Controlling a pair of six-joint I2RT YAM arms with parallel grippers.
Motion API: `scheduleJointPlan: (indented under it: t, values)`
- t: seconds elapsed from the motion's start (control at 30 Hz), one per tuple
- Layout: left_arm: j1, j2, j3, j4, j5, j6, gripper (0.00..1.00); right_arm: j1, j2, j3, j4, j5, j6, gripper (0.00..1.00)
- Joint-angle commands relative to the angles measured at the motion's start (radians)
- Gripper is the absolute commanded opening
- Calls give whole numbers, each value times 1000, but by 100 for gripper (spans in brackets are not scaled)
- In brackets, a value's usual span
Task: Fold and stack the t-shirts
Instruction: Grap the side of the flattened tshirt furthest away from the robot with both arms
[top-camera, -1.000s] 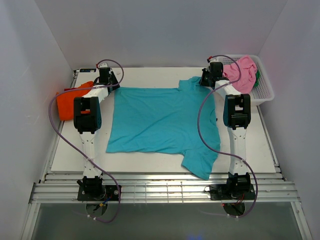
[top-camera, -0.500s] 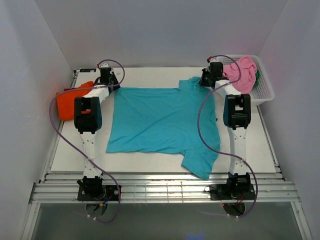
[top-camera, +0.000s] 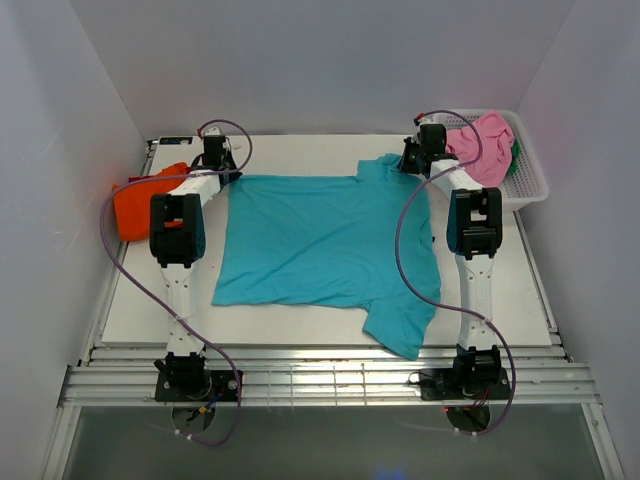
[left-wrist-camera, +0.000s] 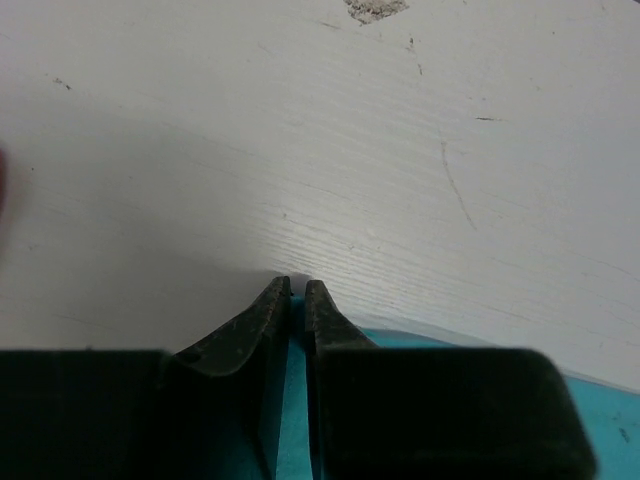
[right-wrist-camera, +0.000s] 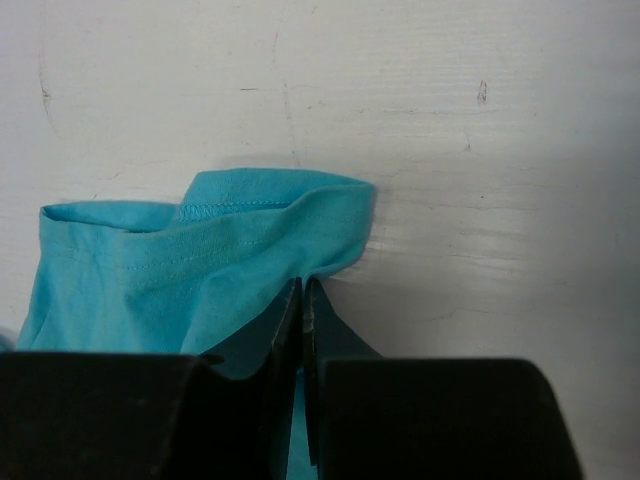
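Tabletop (top-camera: 300, 150): left tool (left-wrist-camera: 297, 288) and right tool (right-wrist-camera: 302, 286) pinch teal t-shirt (top-camera: 320, 240).

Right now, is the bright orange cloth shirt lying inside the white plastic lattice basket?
No, the orange shirt lies at the table's left edge; the basket is far right.

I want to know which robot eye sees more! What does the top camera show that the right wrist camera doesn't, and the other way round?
Only the top camera shows the whole teal t-shirt spread flat, the orange t-shirt at the left side, the pink t-shirt in the white basket, and both arms. Only the right wrist camera shows, up close, the right pincer shut on a bunched fold of teal cloth, plus scratches on the white table. Both show teal cloth lying on that table.
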Motion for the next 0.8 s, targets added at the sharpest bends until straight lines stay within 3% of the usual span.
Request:
scheduleJointPlan:
  t: [0.0,0.17,0.77]
  values:
    - [-28,-38,-10,-115,34,-7,21,-1,-59,-25,-41,-9,-5,8]
    - [-30,-24,10,-129,28,-4,0,-1,-60,-28,-35,-9,-3,8]
    - [-28,-160,-105,29,-47,9,0,-3,-109,12,91,0,-6,8]
